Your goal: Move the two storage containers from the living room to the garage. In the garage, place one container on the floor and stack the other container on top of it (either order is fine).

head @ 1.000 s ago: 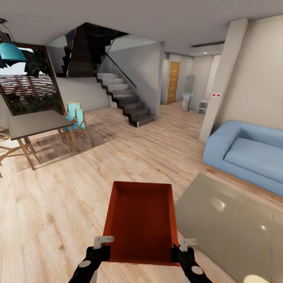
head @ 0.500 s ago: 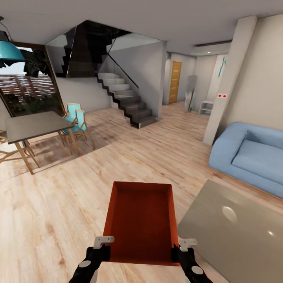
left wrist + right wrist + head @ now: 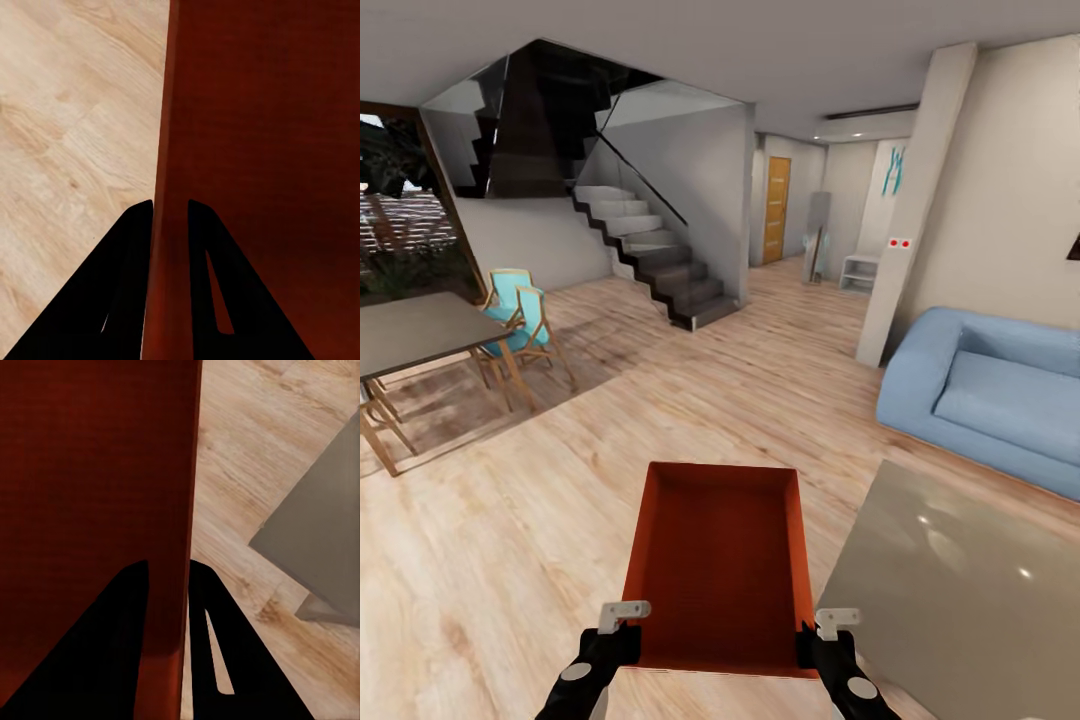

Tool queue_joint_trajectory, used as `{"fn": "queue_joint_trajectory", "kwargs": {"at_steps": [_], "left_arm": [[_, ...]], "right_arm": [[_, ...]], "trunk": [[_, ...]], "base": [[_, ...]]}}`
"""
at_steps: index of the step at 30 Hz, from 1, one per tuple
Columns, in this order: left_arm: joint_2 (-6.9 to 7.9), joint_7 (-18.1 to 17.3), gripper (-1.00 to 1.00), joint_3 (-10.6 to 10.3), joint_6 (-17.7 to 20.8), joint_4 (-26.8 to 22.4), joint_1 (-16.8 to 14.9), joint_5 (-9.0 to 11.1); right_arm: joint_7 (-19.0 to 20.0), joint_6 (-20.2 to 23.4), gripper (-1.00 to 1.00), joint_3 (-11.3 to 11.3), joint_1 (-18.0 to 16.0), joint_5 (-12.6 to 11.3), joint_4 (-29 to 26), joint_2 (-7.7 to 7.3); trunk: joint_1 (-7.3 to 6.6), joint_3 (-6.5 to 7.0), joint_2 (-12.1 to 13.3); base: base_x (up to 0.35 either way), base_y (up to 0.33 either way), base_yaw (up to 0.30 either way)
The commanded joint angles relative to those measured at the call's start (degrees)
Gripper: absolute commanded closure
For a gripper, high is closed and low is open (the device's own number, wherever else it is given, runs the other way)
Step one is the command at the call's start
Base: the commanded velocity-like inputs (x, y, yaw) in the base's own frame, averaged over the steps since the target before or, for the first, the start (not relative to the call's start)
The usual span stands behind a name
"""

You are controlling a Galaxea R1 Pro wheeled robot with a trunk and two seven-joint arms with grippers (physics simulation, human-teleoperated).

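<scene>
I carry one rust-red storage container (image 3: 718, 565) level in front of me, above the living room's light wood-plank flooring. My left gripper (image 3: 622, 628) is shut on its near left wall, and my right gripper (image 3: 818, 632) is shut on its near right wall. In the left wrist view the two black fingers (image 3: 135, 255) straddle the red wall (image 3: 169, 187). The right wrist view shows the same pinch by its black fingers (image 3: 135, 607) on the container's other wall (image 3: 187, 510). The bin is open-topped and holds nothing.
A grey low table (image 3: 970, 590) stands close at the right. Beyond it sits a blue sofa (image 3: 990, 395) beside a white pillar (image 3: 905, 210). A dining table (image 3: 415, 330) with teal chairs (image 3: 520, 320) is at the left. Stairs (image 3: 650, 250) and a hallway with an orange door (image 3: 776, 210) lie ahead.
The whole view has swung to the right and slightly forward: the dining table and window slid left, the hallway shifted left. The container and both grippers keep the same place in the picture.
</scene>
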Motion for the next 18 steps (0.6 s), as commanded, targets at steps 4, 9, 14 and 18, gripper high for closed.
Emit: {"fn": "queue_joint_trajectory", "kwargs": {"at_steps": [4, 9, 14, 18], "left_arm": [[-3.14, -0.38, 1.00, -2.14, 0.31, 0.07, 0.01, 0.47], [-3.15, -0.38, 1.00, -2.21, 0.31, 0.07, 0.01, 0.47], [-3.15, -0.38, 1.00, -2.23, 0.31, 0.07, 0.01, 0.47], [-3.15, -0.38, 1.00, -2.23, 0.31, 0.07, 0.01, 0.47]], "right_arm": [[-0.57, -0.33, 1.00, -0.35, -0.09, -0.42, -0.69, 0.02], [-0.44, -0.33, 1.00, -0.34, -0.09, -0.42, -0.69, 0.00], [-0.36, -0.33, 1.00, -0.42, -0.09, -0.43, -0.69, -0.01], [-0.37, -0.33, 1.00, -0.42, -0.09, -0.42, -0.69, -0.01]], "trunk": [[0.05, -0.12, -0.12], [0.05, -0.12, -0.12], [0.05, -0.12, -0.12], [0.05, -0.12, -0.12]], "base": [[0.187, 0.278, -0.014], [0.183, 0.280, -0.078], [0.208, 0.273, -0.247], [0.243, 0.242, -0.263]]}}
